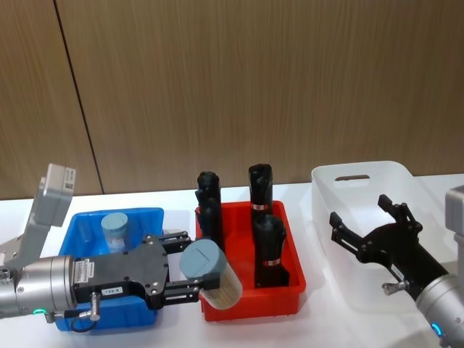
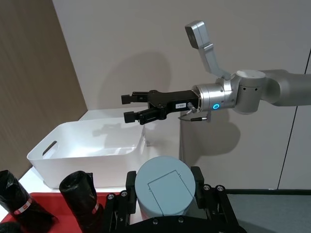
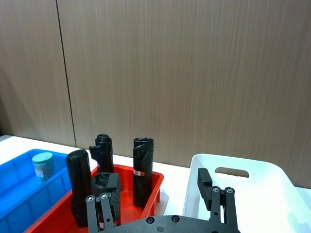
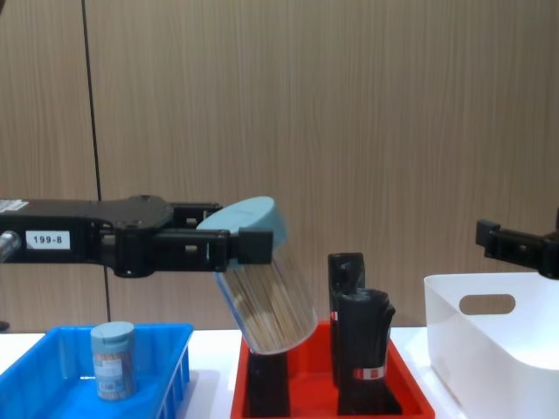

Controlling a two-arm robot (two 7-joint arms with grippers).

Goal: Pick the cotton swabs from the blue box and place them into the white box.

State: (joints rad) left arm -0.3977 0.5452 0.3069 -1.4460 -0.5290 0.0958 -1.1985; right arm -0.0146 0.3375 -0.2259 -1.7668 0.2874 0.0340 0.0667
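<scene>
**Item: cotton swab jar in transit (image 4: 264, 292).** Clear cylinder with a pale grey-blue lid and sticks visible inside. It is clamped at the lid end between the fingers of the left end effector (image 1: 187, 270). The jar is off every surface, in the air above the front left part of the red bin (image 1: 246, 306).

**Long axis:** tilted. The lid is uppermost and the base swings down and towards the robot's right.

**Second cotton swab jar (image 1: 114, 230):** upright in the blue box (image 1: 148, 215), near its back wall and untouched.

**Destination: white box (image 4: 472, 345).** It sits on the tabletop (image 1: 174, 199) just beside the red bin, on that bin's right. From the held jar it lies to the right, with the full width of the red bin between.

**Obstacles:** black wrapped rolls (image 1: 270, 250) stand upright in the red bin, across the line to the white box.

**Right end effector (image 2: 126, 108):** jaws apart and empty, hovering over the white box's near left corner. It is the nearer arm to the destination, but the left arm carries the load.

**Assessment:** the coming move looks like a rightward carry over the red bin. In the chest view the jar's hanging base sits below the tops of the rolls, so height or a forward path probably matters. The right end effector may need to give way at the box.
</scene>
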